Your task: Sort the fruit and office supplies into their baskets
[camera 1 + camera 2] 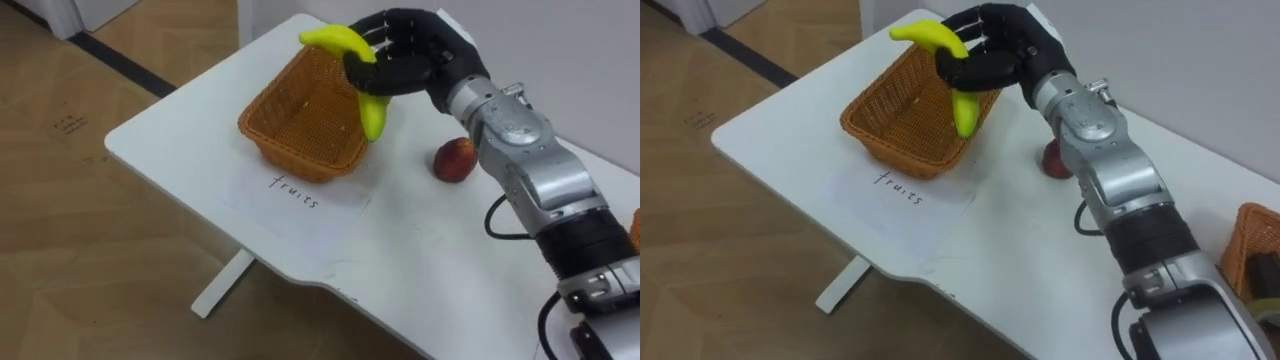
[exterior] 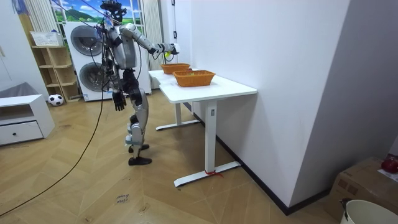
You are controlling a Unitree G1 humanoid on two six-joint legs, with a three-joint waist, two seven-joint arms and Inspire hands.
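Tabletop (image 1: 400, 270) edge nearest; banana (image 1: 340, 42) held over the wicker basket (image 1: 300, 125).
Left to right: my left hand (image 2: 118, 99) hangs at my side; paper label (image 1: 295, 190), basket, then my right hand (image 1: 430, 50), fingers (image 1: 392, 78) clenched round the banana above the rim; peach (image 1: 455, 160) just beside.

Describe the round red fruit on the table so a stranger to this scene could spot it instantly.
On the white table, find the wicker basket standing by the handwritten fruit label. To the basket's right, the peach lies on bare tabletop, apart from the basket. It is round and reddish, unlike the long yellow banana held in the right hand over the basket's rim.
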